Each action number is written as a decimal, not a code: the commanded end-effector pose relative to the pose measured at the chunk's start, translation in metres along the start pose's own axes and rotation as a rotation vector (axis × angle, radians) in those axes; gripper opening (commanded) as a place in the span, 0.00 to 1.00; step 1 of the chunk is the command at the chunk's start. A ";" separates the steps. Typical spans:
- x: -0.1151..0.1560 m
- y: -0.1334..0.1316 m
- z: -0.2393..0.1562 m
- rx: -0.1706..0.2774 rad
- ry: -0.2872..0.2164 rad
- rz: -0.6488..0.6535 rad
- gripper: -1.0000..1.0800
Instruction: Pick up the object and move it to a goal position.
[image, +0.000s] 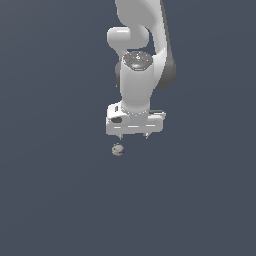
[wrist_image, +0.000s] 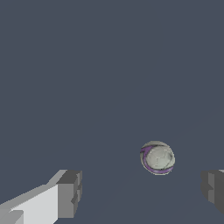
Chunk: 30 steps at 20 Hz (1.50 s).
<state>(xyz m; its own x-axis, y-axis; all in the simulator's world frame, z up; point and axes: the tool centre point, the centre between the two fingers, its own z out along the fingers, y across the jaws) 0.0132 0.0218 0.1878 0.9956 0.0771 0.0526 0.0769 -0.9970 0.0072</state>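
Where the arm (image: 142, 55) descends through the upper middle of the exterior view, its white body ends in a flat gripper (image: 134, 136) with 2 short dark fingertips pointing down. The ball (image: 117, 149) sits just beyond those tips, offset toward the exterior view's left so that it lines up roughly with 1 finger and not with the middle of the gap. It is small, round and grey-beige with dark specks, clearly narrower than the gripper body. Whether a fingertip touches it cannot be told from this view; a thin strip of ground seems to separate them.

In the wrist view the fingers (wrist_image: 70, 194) stand wide apart, 1 at each side of the frame, with bare ground (wrist_image: 109, 78) between them. The ball (wrist_image: 157, 157) lies ahead of the fingertips, nearer the finger that is cut by the frame edge, and touches neither. Here its surface shows pale cracked patches and a purple band round part of its rim. The gripper holds nothing. The ground is a plain, unmarked slate blue in both views.
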 end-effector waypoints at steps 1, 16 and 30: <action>0.000 0.000 0.000 0.000 0.000 0.000 0.96; -0.001 0.027 -0.006 -0.002 0.014 0.065 0.96; -0.035 0.065 0.089 0.005 -0.046 0.030 0.96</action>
<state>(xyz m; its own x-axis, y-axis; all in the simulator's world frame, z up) -0.0090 -0.0421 0.1069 0.9990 0.0424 0.0116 0.0424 -0.9991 0.0024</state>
